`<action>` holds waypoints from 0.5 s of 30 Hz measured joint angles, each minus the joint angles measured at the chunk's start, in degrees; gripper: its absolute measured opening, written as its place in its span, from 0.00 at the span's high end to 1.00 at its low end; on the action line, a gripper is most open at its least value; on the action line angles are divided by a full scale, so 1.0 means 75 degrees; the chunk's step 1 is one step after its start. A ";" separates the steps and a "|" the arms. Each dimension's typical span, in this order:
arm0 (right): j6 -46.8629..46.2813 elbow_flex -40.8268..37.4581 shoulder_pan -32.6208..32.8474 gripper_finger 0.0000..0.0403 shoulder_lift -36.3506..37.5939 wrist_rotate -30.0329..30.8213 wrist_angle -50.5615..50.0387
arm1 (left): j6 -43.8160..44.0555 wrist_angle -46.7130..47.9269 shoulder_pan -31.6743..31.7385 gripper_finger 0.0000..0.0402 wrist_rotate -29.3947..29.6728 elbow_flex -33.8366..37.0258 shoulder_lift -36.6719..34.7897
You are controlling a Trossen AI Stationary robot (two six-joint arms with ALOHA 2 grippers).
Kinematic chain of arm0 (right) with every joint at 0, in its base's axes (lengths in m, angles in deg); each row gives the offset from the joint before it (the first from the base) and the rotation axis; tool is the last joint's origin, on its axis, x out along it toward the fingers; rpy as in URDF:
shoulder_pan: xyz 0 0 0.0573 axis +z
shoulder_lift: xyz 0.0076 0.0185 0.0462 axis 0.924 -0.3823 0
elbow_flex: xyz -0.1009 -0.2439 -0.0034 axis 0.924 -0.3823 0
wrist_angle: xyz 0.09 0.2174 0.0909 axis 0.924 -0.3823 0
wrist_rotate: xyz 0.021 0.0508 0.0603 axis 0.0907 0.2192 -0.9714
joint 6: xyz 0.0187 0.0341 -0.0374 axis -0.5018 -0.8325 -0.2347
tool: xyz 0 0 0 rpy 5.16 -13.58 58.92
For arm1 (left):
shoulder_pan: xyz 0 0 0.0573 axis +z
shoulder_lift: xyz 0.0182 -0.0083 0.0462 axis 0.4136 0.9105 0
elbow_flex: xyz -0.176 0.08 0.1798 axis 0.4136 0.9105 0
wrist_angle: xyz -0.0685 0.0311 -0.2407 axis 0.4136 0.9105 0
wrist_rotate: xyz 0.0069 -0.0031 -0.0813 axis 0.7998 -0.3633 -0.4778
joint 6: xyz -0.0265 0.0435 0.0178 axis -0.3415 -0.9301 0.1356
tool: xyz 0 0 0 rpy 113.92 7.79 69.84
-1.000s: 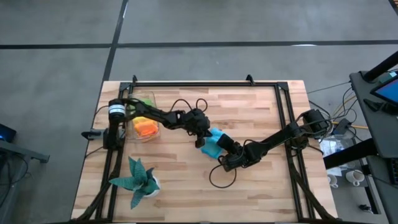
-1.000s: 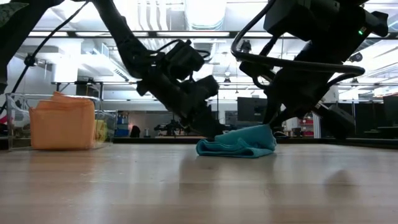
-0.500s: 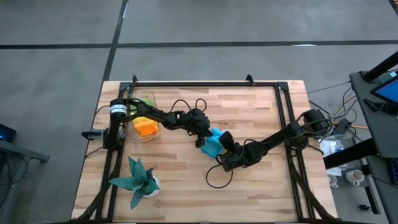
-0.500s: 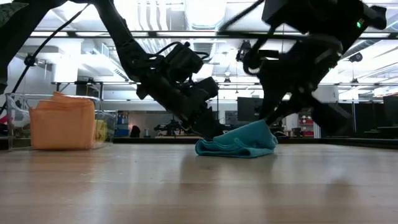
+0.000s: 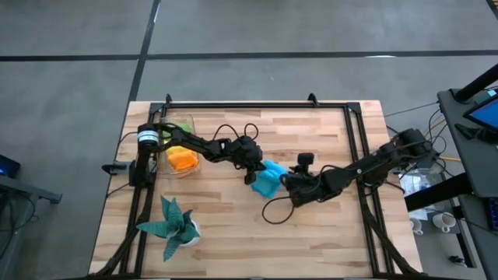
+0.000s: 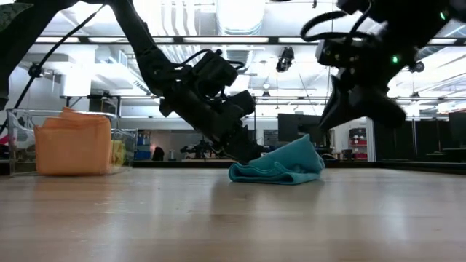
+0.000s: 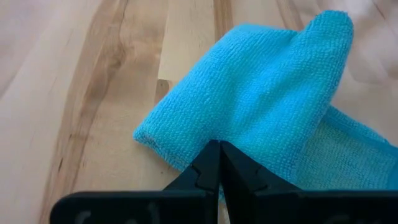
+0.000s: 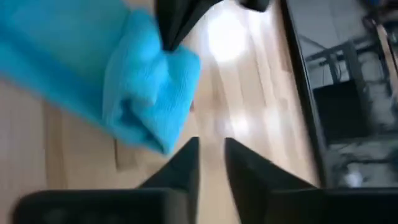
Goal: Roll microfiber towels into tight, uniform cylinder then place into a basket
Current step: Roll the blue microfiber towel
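The bright blue towel (image 5: 268,178) lies bunched and partly folded on the table's middle; it also shows in the low view (image 6: 280,167) and the left wrist view (image 7: 261,106). My left gripper (image 5: 254,170) is shut, its tips on the towel's left part. My right gripper (image 5: 288,183) is open and hangs just right of the towel, clear of it (image 8: 211,152). The clear basket (image 5: 189,165) at the far left holds the orange towel (image 5: 182,159) with yellow and lime green cloth beside it. My left gripper presses its shut fingertips (image 7: 219,152) onto the top layer of the blue towel near its folded left edge (image 7: 186,134). It comes slanting down from the table's left. The towel lies on the table. Whether a layer is pinched between the tips, I cannot tell.
A dark teal plant in a white pot (image 5: 171,224) stands at the near left. A black metal frame (image 5: 257,105) runs along the table's far edge and sides. My arms' black cables (image 5: 274,211) loop in the air near the towel. Bare wood lies near the front.
My right gripper has come off the blue towel's right end, going up and toward the table's right edge, and its arm has swung toward the far side. The towel stays on the table with its right end standing up. My left gripper has kept its place.
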 joint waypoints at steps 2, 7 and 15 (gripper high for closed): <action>-0.0426 -0.0597 0.0001 0.88 0.0150 0.0192 0.1147 | 0.0000 -0.0030 0.0000 1.00 0.0000 0.0000 0.0000; -0.0525 -0.2207 -0.0224 0.97 0.0002 0.0162 0.5844 | 0.0000 -0.0032 0.0000 1.00 0.0003 -0.0003 0.0000; -0.1178 -0.3000 -0.0861 0.98 -0.0515 -0.0293 0.8647 | 0.0000 -0.0094 0.0000 1.00 0.0009 -0.0003 0.0000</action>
